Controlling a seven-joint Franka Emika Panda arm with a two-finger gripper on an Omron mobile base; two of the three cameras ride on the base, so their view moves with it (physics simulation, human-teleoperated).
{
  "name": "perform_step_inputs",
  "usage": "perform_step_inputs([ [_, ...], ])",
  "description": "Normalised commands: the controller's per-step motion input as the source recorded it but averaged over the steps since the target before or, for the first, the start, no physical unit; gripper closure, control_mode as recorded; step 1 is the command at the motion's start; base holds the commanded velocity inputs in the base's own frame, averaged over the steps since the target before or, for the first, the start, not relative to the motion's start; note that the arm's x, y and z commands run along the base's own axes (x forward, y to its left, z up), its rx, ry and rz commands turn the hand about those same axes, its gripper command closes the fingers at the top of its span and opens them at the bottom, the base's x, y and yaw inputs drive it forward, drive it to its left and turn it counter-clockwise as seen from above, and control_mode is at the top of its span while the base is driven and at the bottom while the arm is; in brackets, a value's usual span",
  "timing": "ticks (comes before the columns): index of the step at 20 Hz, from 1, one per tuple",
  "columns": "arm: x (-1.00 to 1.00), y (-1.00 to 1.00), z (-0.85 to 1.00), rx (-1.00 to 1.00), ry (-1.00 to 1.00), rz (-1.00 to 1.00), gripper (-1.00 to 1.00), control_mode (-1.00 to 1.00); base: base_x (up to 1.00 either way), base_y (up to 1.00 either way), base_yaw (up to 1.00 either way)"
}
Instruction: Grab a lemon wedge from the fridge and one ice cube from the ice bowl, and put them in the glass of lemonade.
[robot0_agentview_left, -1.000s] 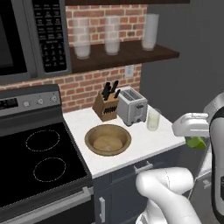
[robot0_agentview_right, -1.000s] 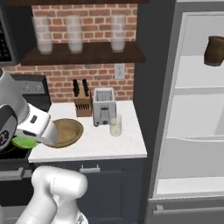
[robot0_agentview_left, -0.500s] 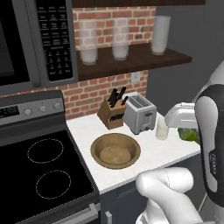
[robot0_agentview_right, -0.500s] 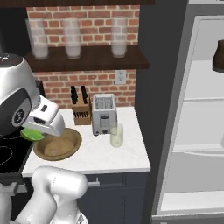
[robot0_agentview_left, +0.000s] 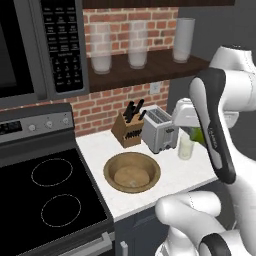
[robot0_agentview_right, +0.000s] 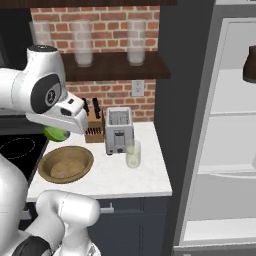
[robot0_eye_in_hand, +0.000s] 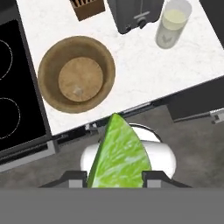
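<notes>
Lemon wedge (robot0_eye_in_hand: 119, 154) pinched in the tool (robot0_eye_in_hand: 114, 180), carried high above the counter's (robot0_eye_in_hand: 144, 74) front edge.

Fingers press on both side edges, point forward, likely so it can drop cleanly into the glass of lemonade (robot0_eye_in_hand: 172, 29) beside the toaster (robot0_agentview_left: 159, 129). The ice bowl (robot0_eye_in_hand: 76, 74) sits left of the glass, a pale ice cube (robot0_eye_in_hand: 78, 91) inside. Since half a second ago the base has driven closer; counter things appear unmoved.
</notes>
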Motion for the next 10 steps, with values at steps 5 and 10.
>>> perform_step_inputs([
  [5, 0.63, -0.15, -0.82, -0.15, 0.00, -0.07, 1.00, -1.00, 0.00, 0.00, 0.00],
  [10, 0.94, -0.53, -0.68, -0.08, 0.04, -0.04, 1.00, -1.00, 0.00, 0.00, 0.00],
])
